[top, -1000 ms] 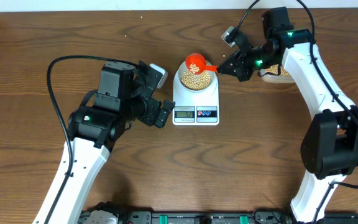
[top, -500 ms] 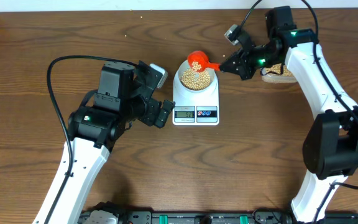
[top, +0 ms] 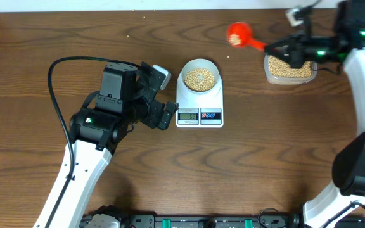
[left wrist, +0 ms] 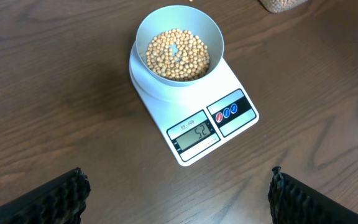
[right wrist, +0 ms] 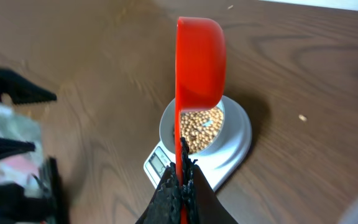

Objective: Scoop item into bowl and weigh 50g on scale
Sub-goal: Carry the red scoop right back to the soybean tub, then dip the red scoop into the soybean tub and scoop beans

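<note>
Dark wood bench (top: 106,38): small round pale blue-white bowl (left wrist: 179,17) of tan-yellow beans (left wrist: 178,55) sits on white flat digital scale (left wrist: 238,78) for weighing. Right hand (right wrist: 180,180) clamps red plastic scoop (top: 237,33) beside clear plastic tub (top: 290,68), likely to adjust the amount. Left hand (left wrist: 179,196) wide, empty.

table (top: 252,171): brown wood | directly on it: white scale (top: 199,104), clear plastic tub (top: 268,77)

"52" on the scale (left wrist: 235,78) display (left wrist: 194,137)

Robotics lab bench: wood-grain table (top: 56,38), white robot arms (top: 84,158) at a black base rail (top: 189,222).
</note>
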Robot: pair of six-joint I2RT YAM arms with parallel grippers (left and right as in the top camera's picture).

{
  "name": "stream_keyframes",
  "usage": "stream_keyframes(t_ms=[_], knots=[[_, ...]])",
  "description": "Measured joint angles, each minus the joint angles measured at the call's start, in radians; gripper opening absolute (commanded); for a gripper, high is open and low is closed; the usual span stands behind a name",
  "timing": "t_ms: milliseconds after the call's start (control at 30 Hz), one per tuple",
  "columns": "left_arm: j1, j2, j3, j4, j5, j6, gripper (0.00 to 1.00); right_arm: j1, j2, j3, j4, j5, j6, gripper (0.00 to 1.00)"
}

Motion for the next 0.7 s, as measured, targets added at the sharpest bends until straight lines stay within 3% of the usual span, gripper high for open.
stream_keyframes(t_ms=[367,700], knots=[[0.0,0.0,0.0,0.0,0.0,0.0,0.94,-0.285,-0.003,0.0,-0.159,-0.058,0.032,0.01],[0.0,0.0,0.0,0.0,0.0,0.0,0.94,-0.326,-0.003,0.0,-0.201,0.232,0.034,0.02]])
